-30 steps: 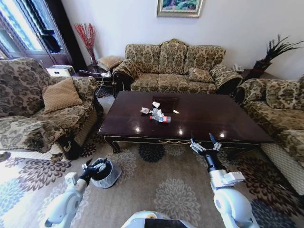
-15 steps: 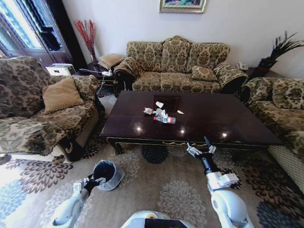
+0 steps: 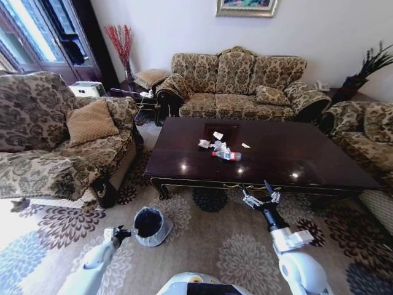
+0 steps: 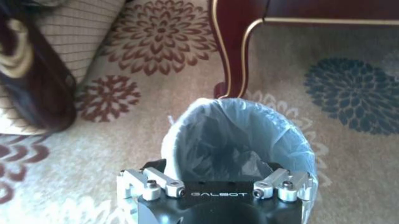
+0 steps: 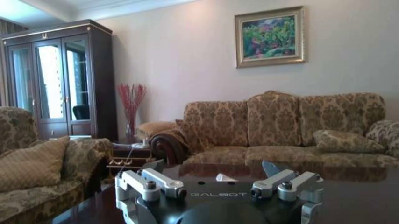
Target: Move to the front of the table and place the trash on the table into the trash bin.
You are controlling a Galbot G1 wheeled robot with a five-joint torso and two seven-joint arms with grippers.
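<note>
A living room with a beige carpet patterned in dark floral medallions spreads out below the head camera, ringed by brown damask sofas: a three-seat sofa at 12 o'clock against the pale wall, an armchair at 9 o'clock carrying a tan quilted cushion, and another sofa at 3 o'clock. A gilt-framed painting hangs above the far sofa.

The large rectangular coffee table of dark glossy reddish-brown wood, with a square inlay panel and a gold-trimmed carved edge, fills the middle of the view, just past 12 o'clock from the robot.

The round dark trash bin, lined with a translucent white plastic bag folded over its rim, is at 10 o'clock low over the carpet, near the table's front left leg. The left hand is open at the bin's near rim; in the left wrist view the bag-lined opening lies straight ahead of the hand, facing up.

The right hand hangs at 1 o'clock, just before the table's front edge, its fingers spread apart and holding nothing.

The trash sits in a cluster near the table's centre: a small clear plastic bottle with a red-and-blue label lying on its side, and beside it crumpled white paper scraps, with one smaller scrap apart at the 3 o'clock side.
</note>
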